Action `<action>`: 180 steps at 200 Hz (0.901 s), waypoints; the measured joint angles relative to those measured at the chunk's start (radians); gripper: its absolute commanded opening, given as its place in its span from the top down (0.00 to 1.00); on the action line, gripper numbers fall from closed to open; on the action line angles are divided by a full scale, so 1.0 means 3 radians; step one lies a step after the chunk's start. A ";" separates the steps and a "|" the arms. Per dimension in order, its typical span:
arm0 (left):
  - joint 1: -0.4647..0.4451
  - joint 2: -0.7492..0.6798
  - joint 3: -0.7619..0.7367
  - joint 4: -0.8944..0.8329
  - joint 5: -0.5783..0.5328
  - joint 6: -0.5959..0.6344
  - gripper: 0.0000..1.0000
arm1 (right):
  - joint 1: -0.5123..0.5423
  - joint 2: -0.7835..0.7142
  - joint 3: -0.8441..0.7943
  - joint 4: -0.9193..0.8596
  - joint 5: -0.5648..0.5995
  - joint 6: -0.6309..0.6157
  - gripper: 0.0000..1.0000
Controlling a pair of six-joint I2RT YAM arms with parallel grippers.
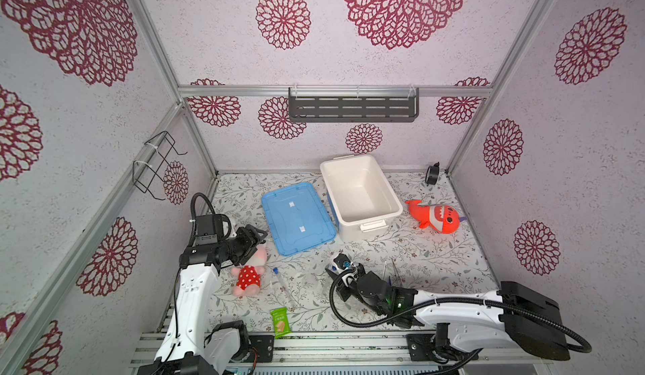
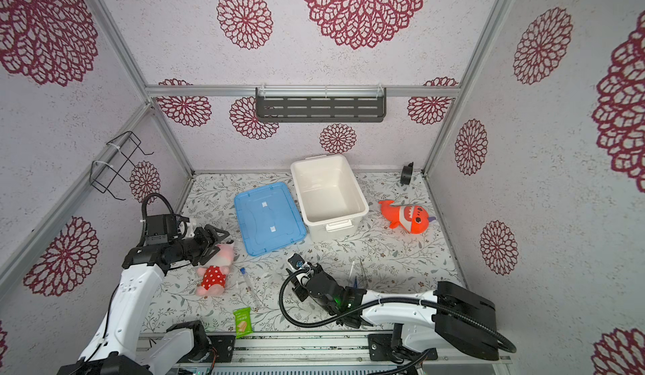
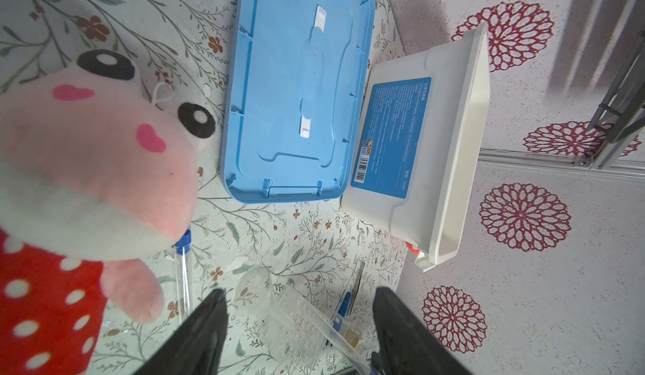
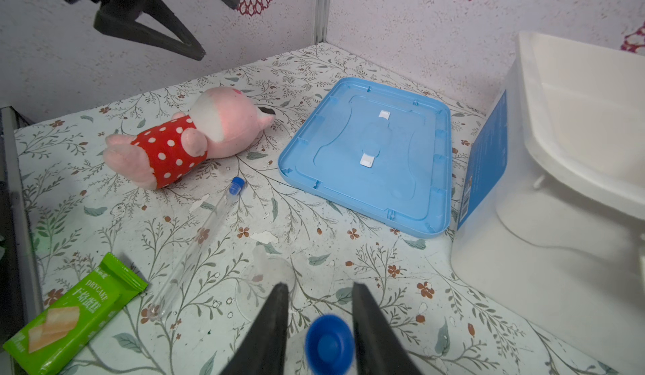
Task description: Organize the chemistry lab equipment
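**A:** What is the biggest thing on the flower-printed table?

**B:** The open white plastic bin, upright at the back. The flat light-blue plastic lid lies just beside it, on its left.

**A:** And the toys?

**B:** The orange plush shark lies right of the bin. The pink plush animal in a red white-dotted dress lies in front of the lid.

**A:** The arms?

**B:** The left gripper hangs above the pink toy's head, fingers spread wide with nothing between them. The right gripper is low over the table in front of the bin. Its fingers stand partly apart on either side of the blue cap of a clear tube. I cannot tell whether they pinch it.

**A:** Smaller pieces?

**B:** The green snack packet sits at the front edge. A second clear blue-capped tube lies flat between the pink toy and the right gripper. A faint clear glass vessel rests just ahead of that gripper's fingers. The metal tweezers, a thin clear rod and the dark blue tweezers lie close together on the gripper's right.
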 measured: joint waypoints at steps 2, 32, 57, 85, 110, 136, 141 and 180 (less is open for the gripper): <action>0.0000 0.0000 0.0000 0.0000 0.0000 0.0000 0.27 | 0.0000 -0.0001 0.0004 -0.0005 -0.0004 0.0015 0.57; -0.0001 -0.0003 0.0000 -0.0004 -0.0001 0.0013 0.24 | -0.0017 -0.0053 0.0156 -0.0231 -0.0024 0.0092 0.45; 0.0000 -0.0043 0.0000 -0.0024 -0.0011 0.0051 0.24 | -0.0084 -0.0181 0.0455 -0.0603 -0.0088 0.0205 0.41; -0.0001 -0.0090 0.0000 -0.0079 -0.0036 0.0106 0.24 | -0.0299 -0.0328 0.0768 -0.1045 -0.0399 0.0333 0.40; -0.0001 -0.0108 0.0000 -0.0121 -0.0079 0.0173 0.24 | -0.0559 -0.0401 0.0968 -0.1544 -0.0816 0.0450 0.41; -0.0001 -0.0112 0.0000 -0.0164 -0.0120 0.0230 0.24 | -0.0717 -0.0490 0.1002 -0.2046 -0.1130 0.0500 0.47; -0.0001 -0.0118 0.0000 -0.0165 -0.0126 0.0235 0.24 | -0.0731 -0.0519 0.0993 -0.2134 -0.1176 0.0504 0.48; -0.0001 -0.0170 -0.0027 -0.0154 -0.0132 0.0251 0.25 | -0.0762 -0.0674 0.0956 -0.2537 -0.1502 0.0440 0.59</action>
